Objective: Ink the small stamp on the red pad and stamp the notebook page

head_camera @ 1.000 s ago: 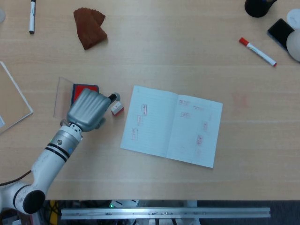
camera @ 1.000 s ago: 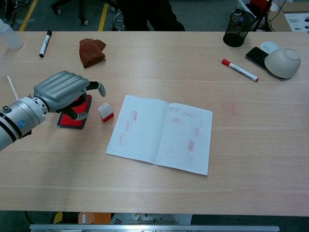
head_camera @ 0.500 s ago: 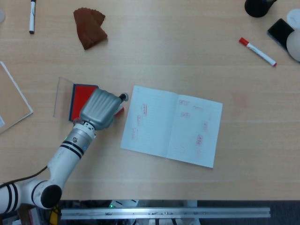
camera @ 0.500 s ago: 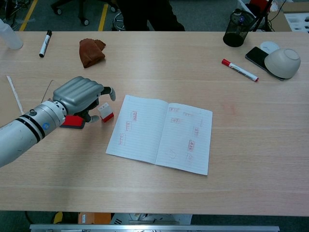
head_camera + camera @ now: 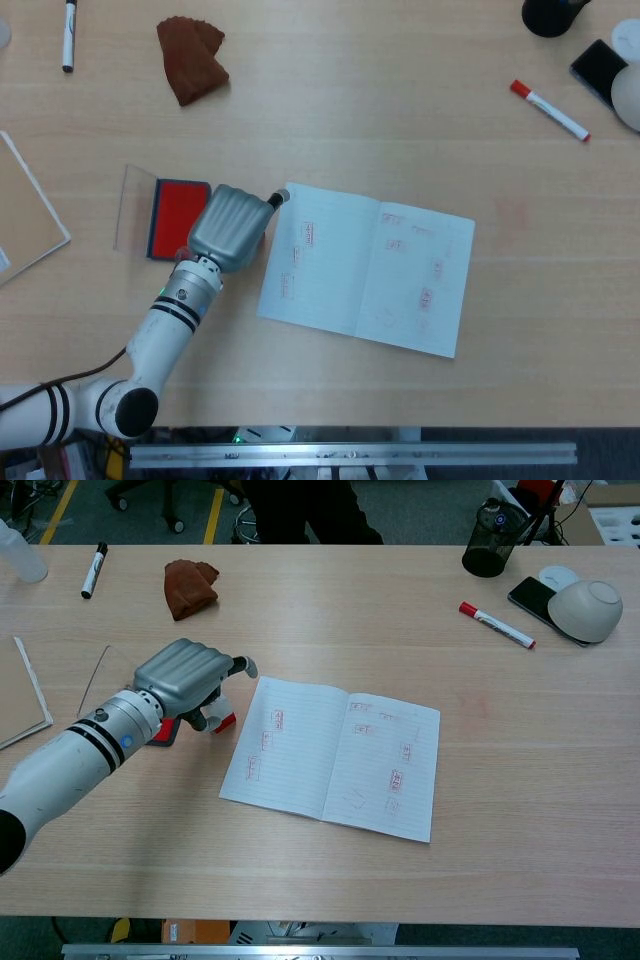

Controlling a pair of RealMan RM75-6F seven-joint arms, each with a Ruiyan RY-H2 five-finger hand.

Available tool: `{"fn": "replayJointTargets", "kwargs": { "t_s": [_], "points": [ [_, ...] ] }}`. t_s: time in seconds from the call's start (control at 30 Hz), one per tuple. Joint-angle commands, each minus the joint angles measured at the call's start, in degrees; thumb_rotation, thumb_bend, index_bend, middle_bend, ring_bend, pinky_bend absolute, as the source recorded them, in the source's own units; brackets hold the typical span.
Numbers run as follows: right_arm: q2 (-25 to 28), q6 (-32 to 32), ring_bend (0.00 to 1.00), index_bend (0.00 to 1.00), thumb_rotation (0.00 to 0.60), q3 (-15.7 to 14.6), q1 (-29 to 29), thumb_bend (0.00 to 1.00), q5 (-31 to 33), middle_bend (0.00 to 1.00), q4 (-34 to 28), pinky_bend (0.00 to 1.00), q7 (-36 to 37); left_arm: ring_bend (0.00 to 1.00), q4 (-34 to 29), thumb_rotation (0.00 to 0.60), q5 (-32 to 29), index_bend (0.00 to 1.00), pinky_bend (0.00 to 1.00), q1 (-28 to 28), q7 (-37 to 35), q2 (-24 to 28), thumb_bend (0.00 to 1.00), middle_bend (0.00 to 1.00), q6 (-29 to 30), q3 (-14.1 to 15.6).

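Left hand (image 5: 185, 675) fingers (image 5: 243, 665) curled down over small stamp (image 5: 224, 720), its white body and red edge showing in chest view; real grip or just covering, can't tell. Stamp sits on desk (image 5: 320, 600) betw. red pad (image 5: 175, 215) and notebook (image 5: 335, 755), just beside notebook's left edge. Notebook open, flat, red stamp marks on both pages. Right hand out of both views. Bowl (image 5: 585, 610) far right, upside down, contents n/a.
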Motion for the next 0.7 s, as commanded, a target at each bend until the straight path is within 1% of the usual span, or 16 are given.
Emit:
{"fn": "replayJointTargets", "kwargs": {
  "t_s": [0.03, 0.17, 0.3, 0.7],
  "points": [
    [-0.1, -0.1, 0.09, 0.11, 0.600, -0.1, -0.1, 0.30, 0.1, 0.18, 0.2, 0.15, 0.2, 0.97, 0.9, 0.600, -0.5, 0.22, 1.00, -0.4, 0.9, -0.8, 0.22, 0.95, 0.6, 0.1],
    [-0.3, -0.3, 0.09, 0.11, 0.600, -0.1, -0.2, 0.30, 0.4, 0.18, 0.7, 0.15, 0.7, 0.97, 2.2, 0.600, -0.9, 0.21, 1.00, -0.6, 1.7, -1.8, 0.22, 0.95, 1.4, 0.3],
    [-0.3, -0.1, 0.09, 0.11, 0.600, -0.1, -0.4, 0.30, 0.3, 0.18, 1.0, 0.15, 1.0, 0.97, 4.0, 0.600, 0.0, 0.21, 1.00, -0.8, 2.8, -2.4, 0.22, 0.95, 2.3, 1.1],
    [-0.2, -0.1, 0.09, 0.11, 0.600, -0.1, -0.6, 0.30, 0.3, 0.18, 0.9, 0.15, 1.0, 0.97, 7.2, 0.600, 1.6, 0.21, 1.00, -0.5, 1.5, -2.8, 0.22, 0.95, 2.9, 2.1]
  ]
}}
